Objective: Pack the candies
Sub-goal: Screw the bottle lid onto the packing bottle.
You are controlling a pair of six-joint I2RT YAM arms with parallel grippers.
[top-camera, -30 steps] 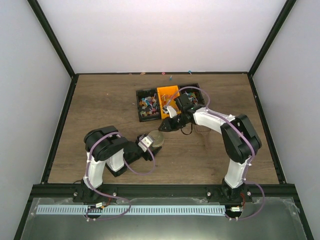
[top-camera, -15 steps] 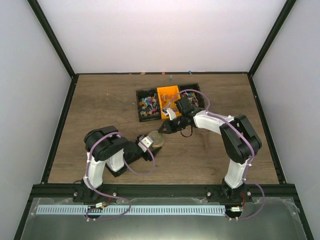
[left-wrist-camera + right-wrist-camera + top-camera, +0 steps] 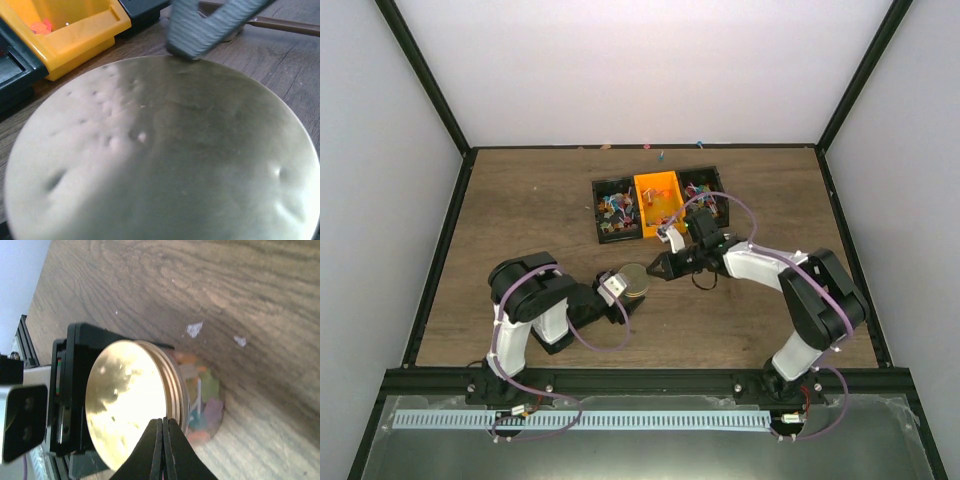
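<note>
A clear jar (image 3: 202,400) with a round gold lid (image 3: 634,279) has candies (image 3: 197,392) in mixed colours inside. My left gripper (image 3: 618,290) is shut on the jar at the table's middle. The lid (image 3: 165,155) fills the left wrist view, so my left fingers are hidden there. My right gripper (image 3: 654,273) is shut and empty, and its tips (image 3: 163,422) are at the lid's edge (image 3: 170,390). One of its grey fingers (image 3: 200,25) shows against the lid's far rim. More candies (image 3: 616,208) lie in the bins behind.
Three bins stand side by side behind the jar: a black one (image 3: 599,212), an orange one (image 3: 657,182) and a black one (image 3: 706,176). The orange bin also shows in the left wrist view (image 3: 75,37). A few stray candies (image 3: 661,154) lie by the back wall.
My right gripper has moved from beside the bins down and toward the jar, and its shut tips now reach the lid. The left arm and the jar have not moved.
</note>
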